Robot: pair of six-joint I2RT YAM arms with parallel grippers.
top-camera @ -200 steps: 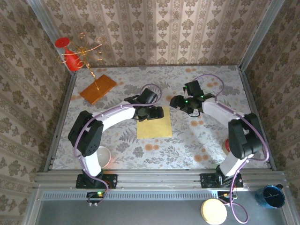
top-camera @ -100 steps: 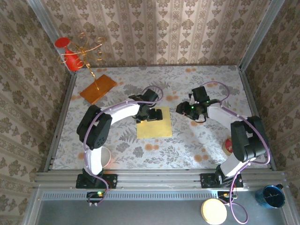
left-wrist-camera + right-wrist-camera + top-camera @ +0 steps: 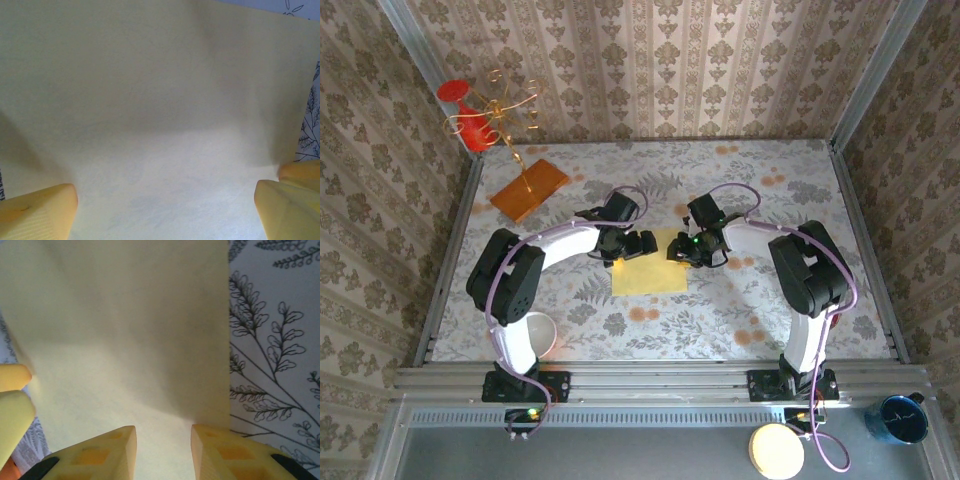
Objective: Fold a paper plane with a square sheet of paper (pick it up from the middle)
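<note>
**Right gripper reaches the sheet; no fold begun**

**Top external.** The square sheet of paper (image 3: 650, 272) lies flat and uncreased at the centre of the table (image 3: 770, 300), exactly where it lay a second ago. The change is on the right. The right gripper (image 3: 682, 250) stood well off the sheet toward 2 o'clock a second ago and had swung further out half a second ago. It now sits over the sheet's 2 o'clock corner. The left gripper (image 3: 632, 247) has barely shifted and hangs over the 10 o'clock corner. With both tools on the far edge, I judge a first lift or fold is close, though neither is at the sheet's middle, where the task wants the pickup. The orange board (image 3: 528, 190) at the table's 10 o'clock and the white bowl (image 3: 540, 333) at 7 o'clock lie as they did before.

**Left wrist.** The left gripper (image 3: 165, 200) has its fingers (image 3: 37, 212) spread wide and holds nothing. The sheet (image 3: 150, 100) lies between and beyond them.

**Right wrist.** The right gripper (image 3: 163, 440) is partly closed, with a narrow gap between its fingers (image 3: 95, 455). The sheet (image 3: 125, 330) runs up from that gap toward 12 o'clock. Nothing looks clamped, and I cannot tell whether the pads touch the paper.
</note>
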